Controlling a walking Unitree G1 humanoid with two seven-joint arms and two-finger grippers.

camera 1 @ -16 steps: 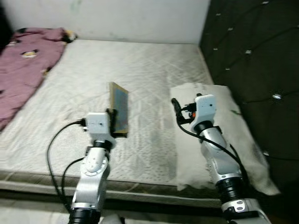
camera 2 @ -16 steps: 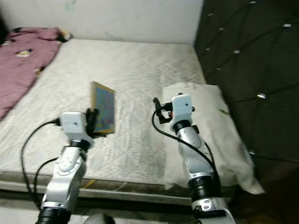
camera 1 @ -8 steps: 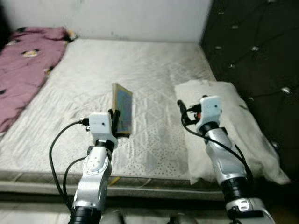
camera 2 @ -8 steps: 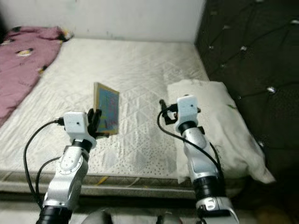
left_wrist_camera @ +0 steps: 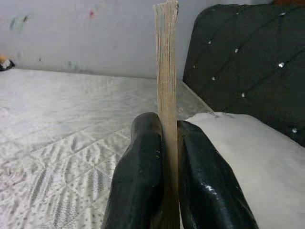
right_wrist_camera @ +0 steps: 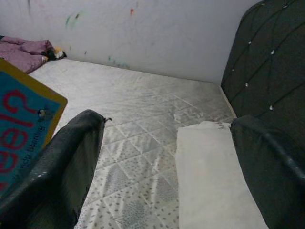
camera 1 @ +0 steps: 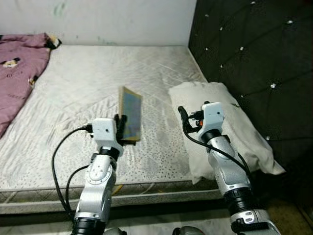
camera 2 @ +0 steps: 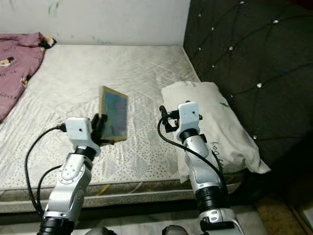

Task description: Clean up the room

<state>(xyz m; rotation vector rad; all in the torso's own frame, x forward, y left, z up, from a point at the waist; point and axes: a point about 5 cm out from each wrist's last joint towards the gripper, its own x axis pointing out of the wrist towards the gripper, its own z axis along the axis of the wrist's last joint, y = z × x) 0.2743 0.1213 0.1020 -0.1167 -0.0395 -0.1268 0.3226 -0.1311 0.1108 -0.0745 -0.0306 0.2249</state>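
Observation:
A thin book (camera 1: 131,113) with a blue cover and yellow edge stands upright above the mattress (camera 1: 98,83), my left gripper (camera 1: 121,128) shut on its lower edge. The left wrist view shows its page edge (left_wrist_camera: 166,71) clamped between both black fingers (left_wrist_camera: 139,176). My right gripper (camera 1: 182,117) hovers open over the left edge of the white pillow (camera 1: 230,122), with nothing between its fingers (right_wrist_camera: 57,176). The book's blue cover with red letters (right_wrist_camera: 21,124) shows in the right wrist view.
A pink blanket (camera 1: 17,73) lies bunched at the far left of the bed. A dark tufted headboard (camera 1: 254,54) rises on the right behind the pillow. A white wall (camera 1: 98,19) closes off the far side. The bed's front edge (camera 1: 146,196) runs below my arms.
The camera has swung to the right, so the bed and blanket have slid left in view and more headboard shows. Both grippers keep their poses, the book still held.

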